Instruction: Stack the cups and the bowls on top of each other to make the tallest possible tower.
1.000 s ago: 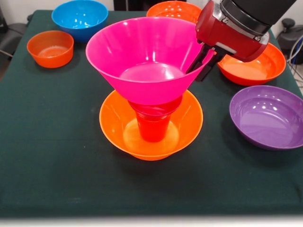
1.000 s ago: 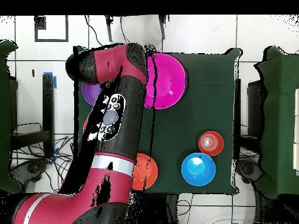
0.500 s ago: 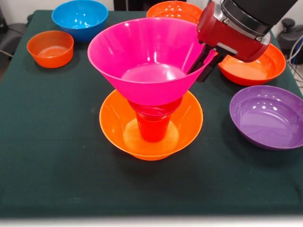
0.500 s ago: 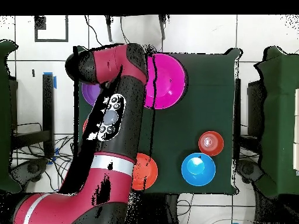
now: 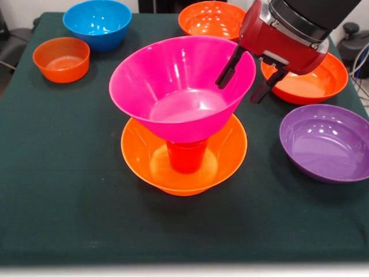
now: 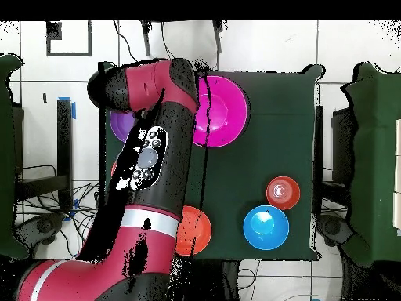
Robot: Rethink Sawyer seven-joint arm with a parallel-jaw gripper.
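Note:
The tower stands mid-table in the front view. Its base is a large yellow-orange flared bowl (image 5: 144, 157), and an orange-red cup (image 5: 187, 156) stands upright inside it. A big pink flared bowl (image 5: 173, 81) rests on the cup, slightly tilted, and hides the cup's top. My gripper (image 5: 237, 92) is open at the pink bowl's right rim. One finger (image 5: 229, 68) is inside the bowl and the other is outside. In the overhead view the pink bowl (image 6: 224, 110) shows beside the arm (image 6: 153, 157), which hides the gripper.
A blue bowl (image 5: 97, 22) and a small orange bowl (image 5: 60, 57) sit at the back left. An orange bowl (image 5: 209, 18) is at the back. An orange-red bowl (image 5: 314, 85) and a purple bowl (image 5: 326, 141) lie on the right.
The gripper has opened and let go of the pink bowl's rim. The pink bowl has dropped lower onto the cup.

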